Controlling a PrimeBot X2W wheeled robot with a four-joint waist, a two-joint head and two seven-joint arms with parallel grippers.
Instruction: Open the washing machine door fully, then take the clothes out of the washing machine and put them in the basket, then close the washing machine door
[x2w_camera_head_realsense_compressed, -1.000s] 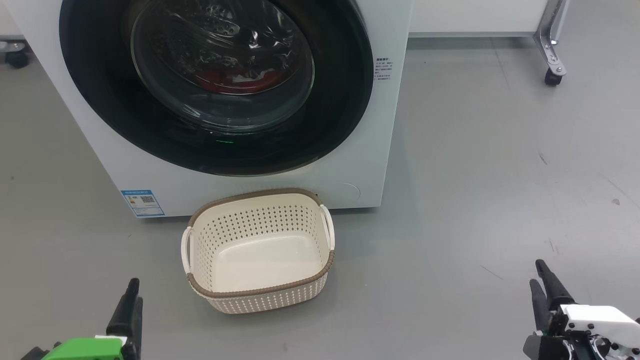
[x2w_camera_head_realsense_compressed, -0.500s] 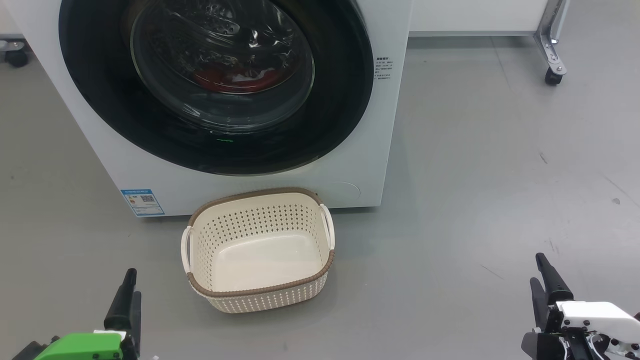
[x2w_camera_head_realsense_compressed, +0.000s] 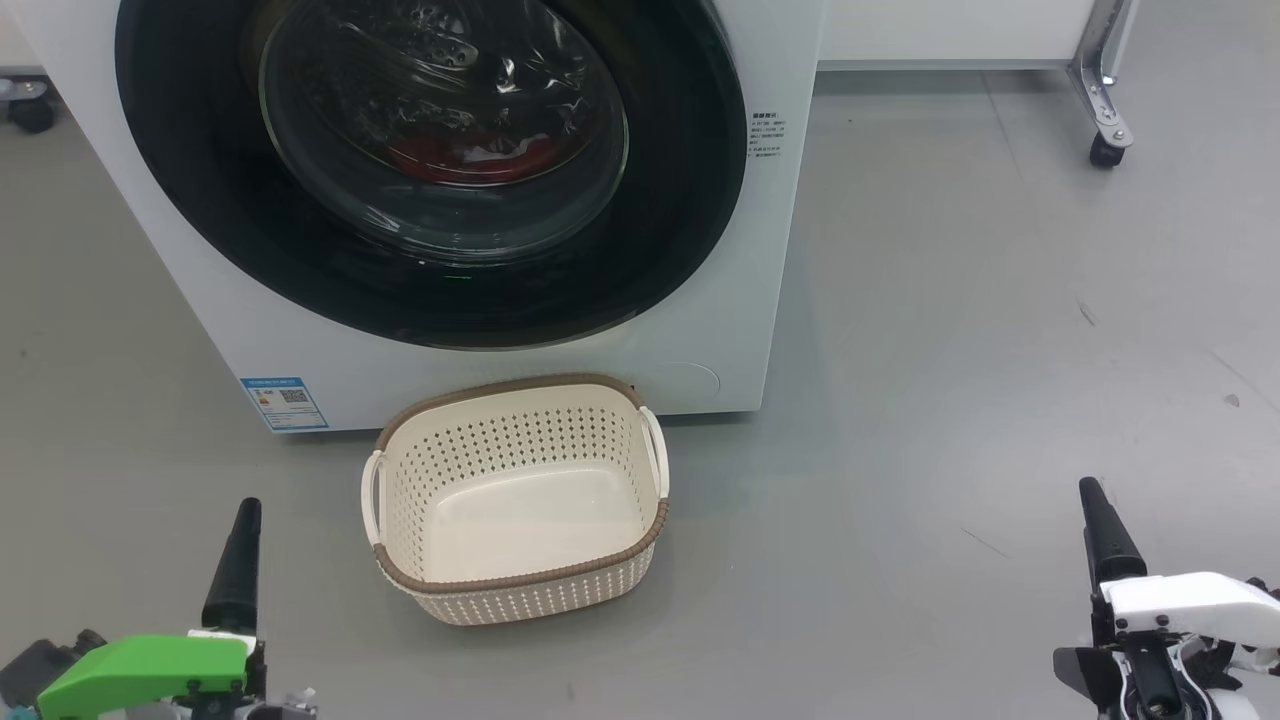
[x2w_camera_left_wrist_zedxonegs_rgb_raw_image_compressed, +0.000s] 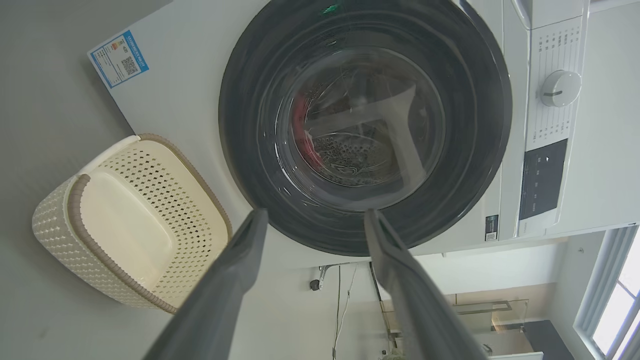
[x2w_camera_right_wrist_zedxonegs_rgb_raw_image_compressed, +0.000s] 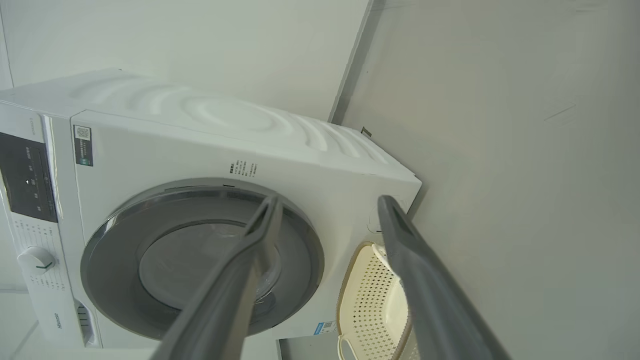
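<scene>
Door (x2w_camera_head_realsense_compressed: 680, 200) shut flat against the front of the washing machine (x2w_camera_head_realsense_compressed: 760, 260). Black rim unbroken, glass bowl bulging out at its centre. Clothes (x2w_camera_head_realsense_compressed: 470, 160) inside the drum: a red patch with a little white, seen through the glass, low in the bowl.

Basket (x2w_camera_head_realsense_compressed: 510, 382) upright on the grey floor (x2w_camera_head_realsense_compressed: 950, 350), just in front of the machine and below the door. Whether its back rim touches the white front panel, cannot tell. Blue label (x2w_camera_head_realsense_compressed: 285, 403) on the machine's lower left corner, near the basket.

Left gripper (x2w_camera_left_wrist_zedxonegs_rgb_raw_image_compressed: 316, 215) at lower left of the head view. Fingers spread wide, holding nothing. Its wrist view looks between them at the door's lower rim.

Right gripper (x2w_camera_right_wrist_zedxonegs_rgb_raw_image_compressed: 330, 202) at lower right of the head view, well apart from machine and basket. Fingers likewise spread, holding nothing.

White dial (x2w_camera_left_wrist_zedxonegs_rgb_raw_image_compressed: 560, 88) and dark control panel (x2w_camera_left_wrist_zedxonegs_rgb_raw_image_compressed: 542, 180) sit above the door.
</scene>
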